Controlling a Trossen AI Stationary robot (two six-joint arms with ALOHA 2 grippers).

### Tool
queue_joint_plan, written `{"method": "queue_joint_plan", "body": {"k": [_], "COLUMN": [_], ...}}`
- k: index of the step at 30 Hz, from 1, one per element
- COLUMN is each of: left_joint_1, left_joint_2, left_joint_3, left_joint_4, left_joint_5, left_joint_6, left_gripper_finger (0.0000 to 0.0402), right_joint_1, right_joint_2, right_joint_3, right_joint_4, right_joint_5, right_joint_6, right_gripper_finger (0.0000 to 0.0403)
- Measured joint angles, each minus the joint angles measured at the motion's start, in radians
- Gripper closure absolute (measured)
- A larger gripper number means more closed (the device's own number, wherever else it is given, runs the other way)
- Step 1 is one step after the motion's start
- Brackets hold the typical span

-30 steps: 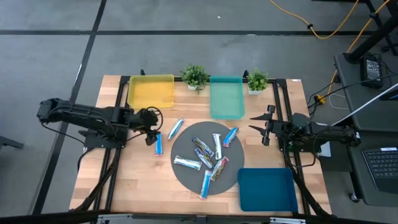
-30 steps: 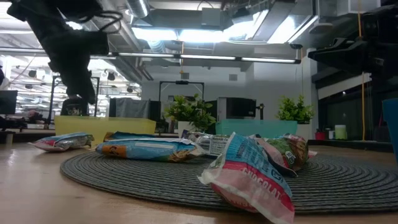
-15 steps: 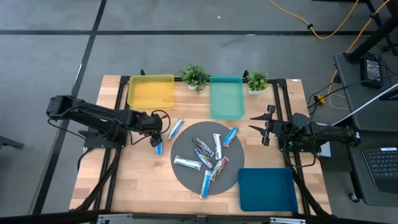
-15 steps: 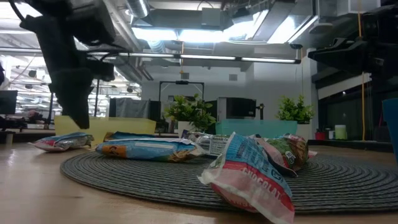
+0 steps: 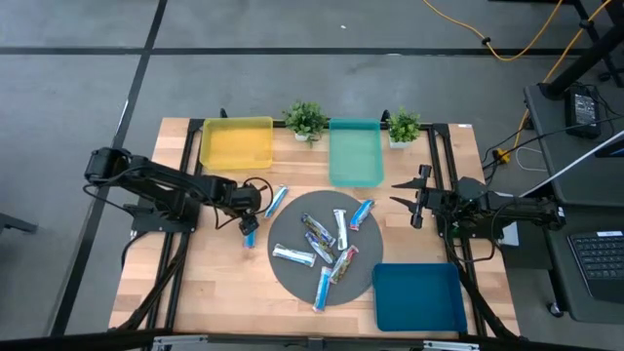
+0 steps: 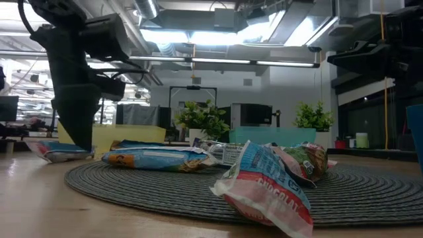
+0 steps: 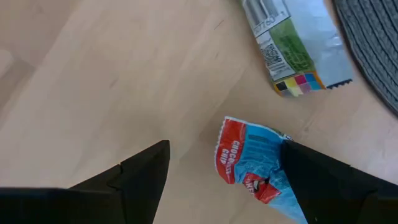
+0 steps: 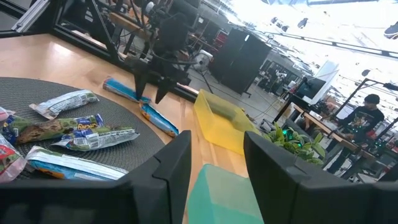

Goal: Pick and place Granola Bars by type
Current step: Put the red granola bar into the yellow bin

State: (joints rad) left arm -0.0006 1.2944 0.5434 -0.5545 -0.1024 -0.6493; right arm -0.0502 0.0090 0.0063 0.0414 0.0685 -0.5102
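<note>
Several Granola Bars [image 5: 322, 255] lie on a round grey mat [image 5: 292, 278]. Two more lie flat on the wood left of it: a blue-and-red bar [image 7: 249, 163] and, farther back, a bar with a green mark [image 7: 287, 45]. My left gripper [image 7: 225, 148] points steeply down, open, low over the blue-and-red bar [image 5: 250, 235], one finger on each side of its far end. In the low view its fingers [image 6: 80, 140] reach down to that bar [image 6: 58, 153]. My right gripper [image 5: 402, 195] waits open and level at the table's right side. My left gripper stands open astride the blue-and-red bar's end [image 7: 231, 140], coming from above. One finger [image 7: 311, 177] is right at the wrapper's edge; I cannot tell whether it touches. The bar lies flat on the table.
A yellow tray [image 5: 237, 142] and a teal tray [image 5: 356, 154] stand at the far edge, with two small potted plants [image 5: 306, 121] beside them. A dark blue tray [image 5: 419, 297] sits at the near right. Bare wood lies left of the mat.
My left gripper has come down and toward the mat, tipping to point more steeply down. It now stands low over the blue-and-red bar. The bars have stayed where they were.
</note>
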Motion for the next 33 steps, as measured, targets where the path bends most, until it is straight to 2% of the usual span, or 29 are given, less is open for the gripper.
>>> {"method": "queue_joint_plan", "body": {"k": [7, 11, 15, 26, 30, 33], "left_joint_1": [0.028, 0.041, 0.045, 0.045, 0.045, 0.045], "left_joint_2": [0.001, 0.001, 0.001, -0.001, -0.001, 0.000], "left_joint_3": [0.000, 0.000, 0.000, 0.001, 0.005, 0.030], "left_joint_4": [0.001, 0.002, 0.002, 0.005, 0.006, -0.004], "left_joint_5": [0.026, 0.025, 0.026, 0.022, 0.009, -0.025], "left_joint_6": [0.000, 0.007, 0.014, 0.016, 0.038, 0.069], "left_gripper_finger": [0.0105, 0.0126, 0.0174, 0.0350, 0.0386, 0.0393], "right_joint_1": [0.000, 0.000, 0.000, 0.000, 0.000, 0.000], "right_joint_2": [0.000, 0.000, 0.000, 0.000, 0.000, 0.000], "right_joint_3": [0.000, 0.000, 0.000, 0.000, 0.000, 0.000], "right_joint_4": [0.000, 0.000, 0.000, 0.000, 0.000, 0.000], "right_joint_5": [0.000, 0.000, 0.000, 0.000, 0.000, 0.000], "right_joint_6": [0.000, 0.000, 0.000, 0.000, 0.000, 0.000], "right_gripper_finger": [0.0253, 0.0253, 0.0253, 0.0253, 0.0253, 0.0253]}}
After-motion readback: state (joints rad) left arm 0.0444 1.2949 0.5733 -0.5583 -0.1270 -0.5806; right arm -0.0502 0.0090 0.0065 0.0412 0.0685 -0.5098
